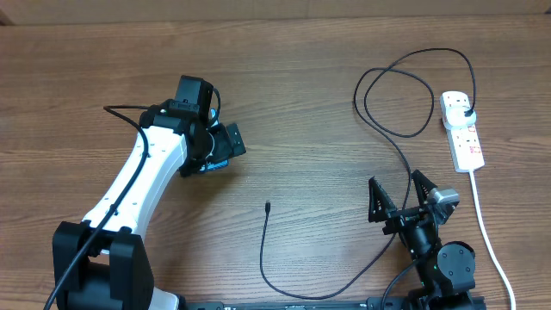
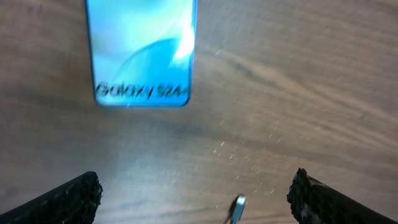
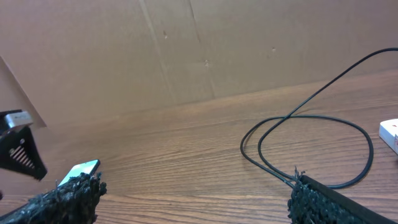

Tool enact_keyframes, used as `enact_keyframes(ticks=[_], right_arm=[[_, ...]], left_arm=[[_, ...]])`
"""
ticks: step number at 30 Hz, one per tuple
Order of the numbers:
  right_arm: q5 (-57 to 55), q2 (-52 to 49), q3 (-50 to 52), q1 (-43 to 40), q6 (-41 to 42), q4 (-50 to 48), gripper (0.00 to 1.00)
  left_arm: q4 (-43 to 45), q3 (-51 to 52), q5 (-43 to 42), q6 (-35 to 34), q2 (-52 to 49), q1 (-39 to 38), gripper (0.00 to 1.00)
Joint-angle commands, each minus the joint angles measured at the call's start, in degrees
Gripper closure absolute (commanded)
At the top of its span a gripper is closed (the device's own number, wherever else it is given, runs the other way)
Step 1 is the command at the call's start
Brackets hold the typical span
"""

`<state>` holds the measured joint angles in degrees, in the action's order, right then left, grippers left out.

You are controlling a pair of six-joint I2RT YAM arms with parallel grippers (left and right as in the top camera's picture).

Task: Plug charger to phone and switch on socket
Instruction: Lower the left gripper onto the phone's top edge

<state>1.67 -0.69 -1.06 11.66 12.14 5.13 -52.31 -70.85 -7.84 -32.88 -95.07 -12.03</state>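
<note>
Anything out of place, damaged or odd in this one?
Nothing stands out. The charger lies in loose loops on the table, its plug seated in the power strip, its connector tip free, apart from the phone. No damage or spill is visible.

Wood-grain table (image 1: 301, 103) w/ creased brown cardboard wall (image 3: 124, 50) behind.

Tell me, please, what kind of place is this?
Probably a robot test bench: a wooden table, a plain cardboard backdrop, and a phone, charger and power strip laid out.
</note>
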Motion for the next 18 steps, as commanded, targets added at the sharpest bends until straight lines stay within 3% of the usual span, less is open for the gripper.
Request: enact_keyframes(ticks=[1,10,13,18], right_arm=[[0.1,0.5,0.6,-0.2,-0.2,-0.4,0.0],[0.1,0.5,0.6,-0.2,-0.2,-0.4,0.0],[0.1,0.5,0.6,-0.2,-0.2,-0.4,0.0],[0.1,0.5,0.6,-0.2,-0.2,-0.4,0.0]], left_arm=[[1.5,-0.2,1.0,0.7,-0.1,-0.3,0.0],[-6.6,-17.3,3.1,3.3,-0.3,5.5,0.0],[-9.5,-24.1,7.8,3.4,-0.3,6.5,0.0],[-9.9,-26.8,12.6,4.2,-0.3,6.1,0.0]])
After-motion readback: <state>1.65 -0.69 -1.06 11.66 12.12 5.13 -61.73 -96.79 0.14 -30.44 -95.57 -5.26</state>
